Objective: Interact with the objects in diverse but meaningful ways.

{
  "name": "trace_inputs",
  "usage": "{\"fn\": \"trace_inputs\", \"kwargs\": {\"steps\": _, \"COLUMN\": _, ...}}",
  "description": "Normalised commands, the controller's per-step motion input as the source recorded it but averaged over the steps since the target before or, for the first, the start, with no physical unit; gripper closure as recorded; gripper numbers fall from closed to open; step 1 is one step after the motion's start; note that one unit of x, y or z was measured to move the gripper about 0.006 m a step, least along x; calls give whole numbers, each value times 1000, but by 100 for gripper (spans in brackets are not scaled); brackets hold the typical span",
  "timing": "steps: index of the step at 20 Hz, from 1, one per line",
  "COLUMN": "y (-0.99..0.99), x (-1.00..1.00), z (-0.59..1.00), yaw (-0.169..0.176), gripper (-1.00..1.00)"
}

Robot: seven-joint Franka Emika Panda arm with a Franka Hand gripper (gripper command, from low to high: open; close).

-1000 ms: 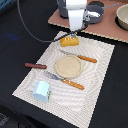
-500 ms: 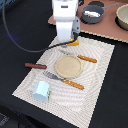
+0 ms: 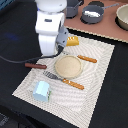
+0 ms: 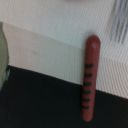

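A brown sausage [image 3: 35, 65] lies at the mat's edge on the exterior view's left; the wrist view shows the sausage [image 4: 90, 77] close up, half on the mat and half on the dark table. My gripper [image 3: 49, 53] hangs just above and behind it, and the white arm hides its fingers. One finger shows at the wrist view's left edge. A yellow bread loaf [image 3: 73, 41] sits at the mat's far edge. The white-and-light-blue carton [image 3: 41, 91] stands on the near corner. A dark grey saucepan [image 3: 92, 14] is on the brown board behind.
A tan plate [image 3: 67, 66] sits mid-mat, with an orange-handled knife [image 3: 87, 59] beside it and an orange-handled fork [image 3: 65, 80] in front. The fork's tines [image 4: 119, 22] show near the sausage. A second pot [image 3: 73, 7] and a bowl [image 3: 122, 16] stand at the back.
The arm has swung from the back of the mat toward the exterior view's left and nearer, ending over the sausage. The objects have not moved.
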Motion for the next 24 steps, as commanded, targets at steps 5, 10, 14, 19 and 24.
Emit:
{"fn": "trace_inputs", "kwargs": {"steps": 5, "y": -257, "x": -409, "z": -276, "yaw": 0, "gripper": -100}}
{"fn": "trace_inputs", "kwargs": {"steps": 10, "y": -125, "x": -413, "z": -290, "yaw": 0, "gripper": -100}}
{"fn": "trace_inputs", "kwargs": {"steps": 14, "y": -99, "x": -481, "z": -346, "yaw": 0, "gripper": -100}}
{"fn": "trace_inputs", "kwargs": {"steps": 19, "y": -78, "x": -519, "z": -366, "yaw": 0, "gripper": -100}}
{"fn": "trace_inputs", "kwargs": {"steps": 24, "y": -67, "x": -567, "z": -414, "yaw": 2, "gripper": -100}}
